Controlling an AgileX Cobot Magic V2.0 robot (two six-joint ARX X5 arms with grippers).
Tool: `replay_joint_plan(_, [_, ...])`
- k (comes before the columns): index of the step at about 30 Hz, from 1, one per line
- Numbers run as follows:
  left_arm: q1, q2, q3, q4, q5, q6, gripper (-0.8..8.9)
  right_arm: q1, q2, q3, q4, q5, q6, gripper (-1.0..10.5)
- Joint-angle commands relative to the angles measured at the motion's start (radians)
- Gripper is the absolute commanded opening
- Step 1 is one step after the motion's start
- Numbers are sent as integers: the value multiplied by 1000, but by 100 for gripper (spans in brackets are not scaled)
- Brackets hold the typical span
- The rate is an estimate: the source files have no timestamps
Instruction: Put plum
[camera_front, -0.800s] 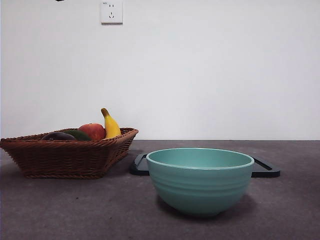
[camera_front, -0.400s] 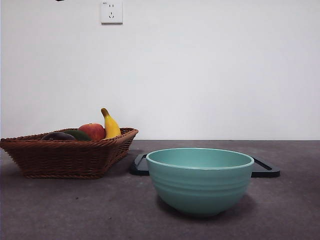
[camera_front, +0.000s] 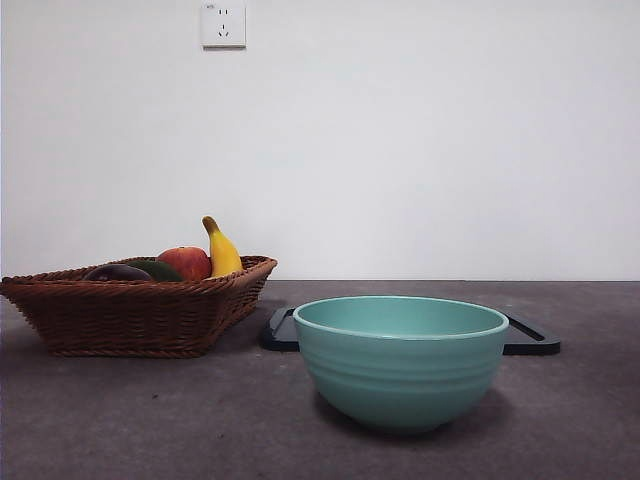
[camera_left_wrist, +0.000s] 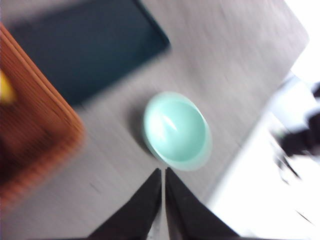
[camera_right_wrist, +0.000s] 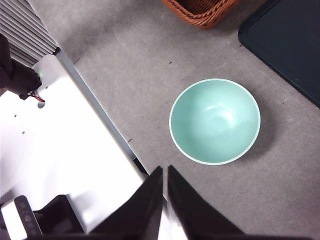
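In the front view almost nothing differs from the pictures a second and half a second ago: only a small black tip at the top edge, on the left side, has gone out of sight, so one arm has moved there. The left wrist view is blurred, so my judgement is that the left arm is the one in motion now. The left tool (camera_left_wrist: 163, 200) has its two jaws together, with only a thin slit between them, and it holds nothing; it hangs high above the counter (camera_left_wrist: 240, 55), with the green bowl (camera_left_wrist: 177, 130) below it. The right tool (camera_right_wrist: 164, 200) also has its jaws together and empty, and its sharp picture looks down on the same bowl, so this arm seems to wait. The plum (camera_front: 117, 272) lies in the wicker basket (camera_front: 135, 315), at the left part of it, just beside the dark green fruit (camera_front: 160, 269), with the red apple (camera_front: 185, 262) and the banana (camera_front: 222, 252) further right. The bowl is empty and stands near the front of the counter, with a black tray (camera_front: 535, 340) behind it. I judge that the task is only at its start: the plum is not yet touched, the jaws must first open, and the left arm probably begins its way toward the basket.
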Motion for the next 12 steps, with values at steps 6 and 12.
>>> replay_joint_plan(6, [148,-283,-131,582,-96,3,9,9,6,14,10,-7,-8,7])
replay_joint_plan(12, [280,-564,-447,884,-282,3,9,9,6,14,10,-7,-8,7])
